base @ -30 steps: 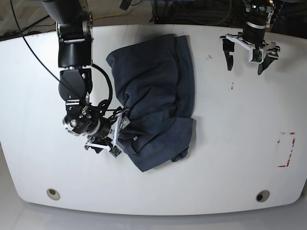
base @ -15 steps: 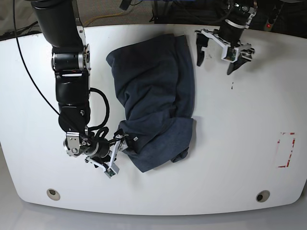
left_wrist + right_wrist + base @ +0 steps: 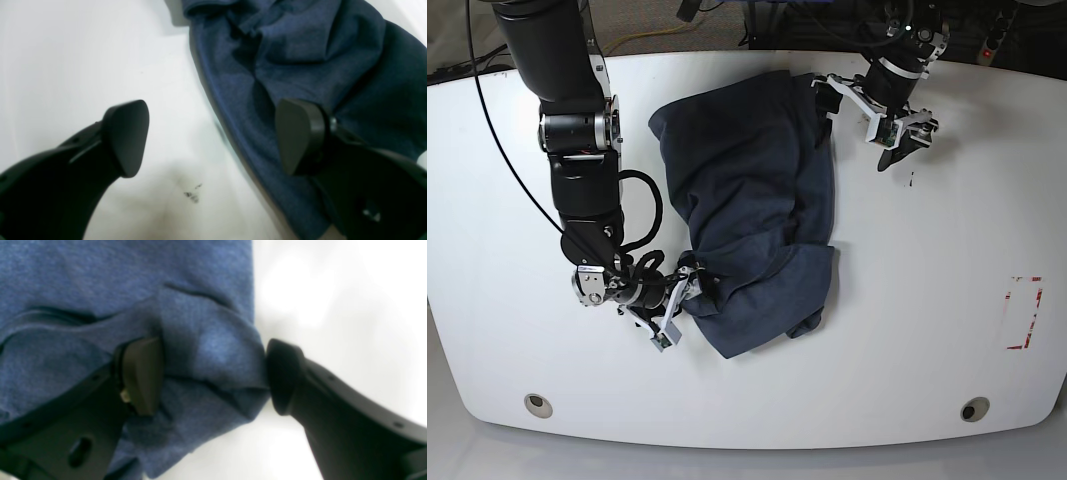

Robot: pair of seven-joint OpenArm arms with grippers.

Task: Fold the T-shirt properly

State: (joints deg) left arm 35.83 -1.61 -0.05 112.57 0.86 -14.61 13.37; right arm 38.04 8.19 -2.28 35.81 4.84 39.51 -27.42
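Both grippers are seen spread wide, the right gripper [image 3: 213,376] set astride a rumpled corner of the shirt [image 3: 752,210] without pinching it, the left gripper [image 3: 213,140] straddling its far edge, and the soft, limp cloth is judged best pinched at edges.

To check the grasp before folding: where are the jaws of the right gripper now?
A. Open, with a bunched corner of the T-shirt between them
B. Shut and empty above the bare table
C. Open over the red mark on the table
A: in the right wrist view the right gripper stands open, a bunched corner of the T-shirt between its jaws.
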